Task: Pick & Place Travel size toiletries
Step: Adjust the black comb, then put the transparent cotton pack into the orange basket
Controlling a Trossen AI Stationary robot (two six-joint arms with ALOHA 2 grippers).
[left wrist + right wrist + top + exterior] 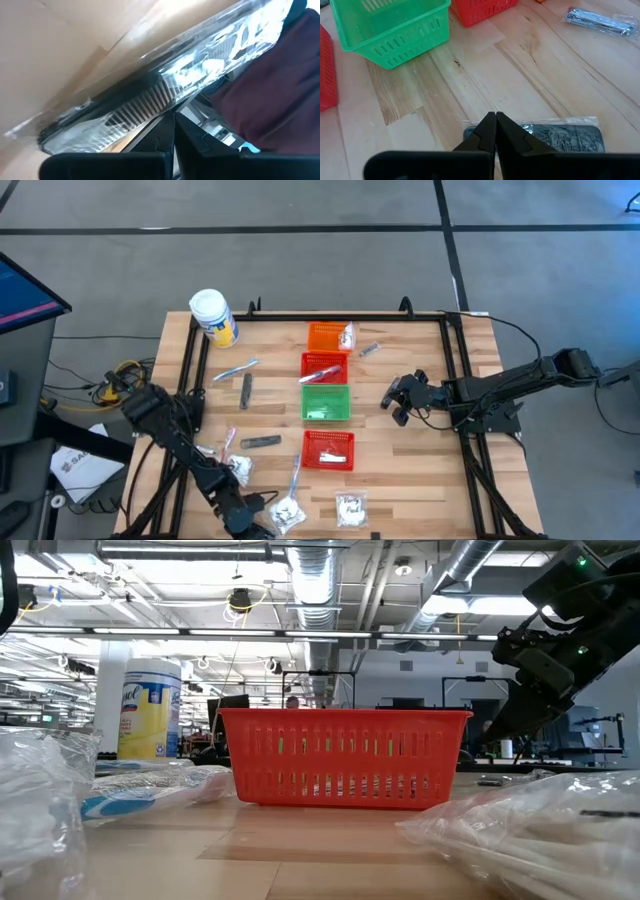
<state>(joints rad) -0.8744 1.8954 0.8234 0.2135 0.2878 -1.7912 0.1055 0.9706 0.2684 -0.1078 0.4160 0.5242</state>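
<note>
The left claw (pixel 240 518) is at the near edge of the wooden desk (pixel 400 470), its fingers (pixel 165 150) pressed together, and in its wrist view a clear crinkled sachet with a dark comb-like strip inside (pixel 165 87) lies right against their tips; whether it is pinched cannot be told. The right claw (pixel 393 398) hovers over bare boards just right of the green mesh basket (pixel 326 402), fingers (pixel 495 132) pressed together and holding nothing, with a dark flat packet in clear wrap (pixel 555 137) lying on the desk just beyond the tips. Other travel toiletries lie scattered: a clear sachet with white contents (pixel 350 508) by the near edge, a slim toothbrush (pixel 236 369) and a dark flat strip (pixel 246 389) on the left side. Orange (pixel 326 336) and red mesh baskets (pixel 328 449) stand in line with the green one.
</note>
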